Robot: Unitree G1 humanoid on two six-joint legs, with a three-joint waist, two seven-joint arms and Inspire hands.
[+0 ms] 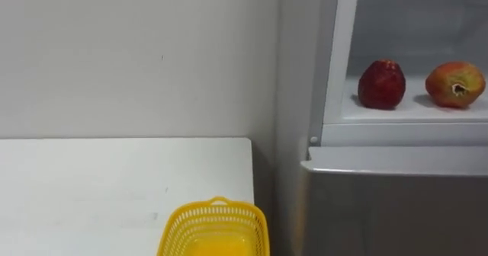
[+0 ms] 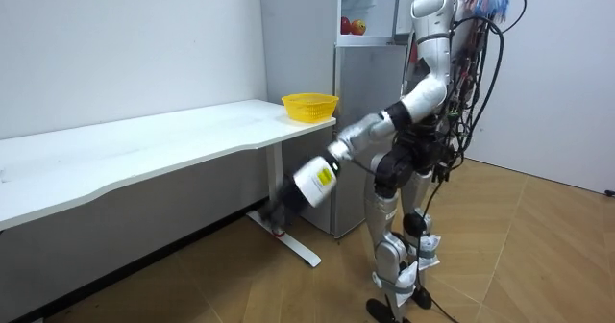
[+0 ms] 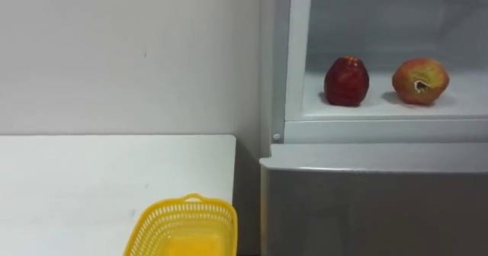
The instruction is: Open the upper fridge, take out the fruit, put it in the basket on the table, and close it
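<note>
Before me the white table (image 1: 91, 180) runs along the wall, and its right end stops just beside the fridge. A yellow mesh basket (image 1: 217, 208) sits on the table at the near right corner, close to that edge. Higher up to my right, the open upper compartment has a white shelf (image 1: 412, 113) with two fruits resting on it, a dark red fruit (image 1: 381, 84) on the left and an orange-red fruit (image 1: 455, 84) on the right, near each other but not touching. I stand on a wooden floor (image 2: 538, 256).

Bright, even light; soft shadows.
</note>
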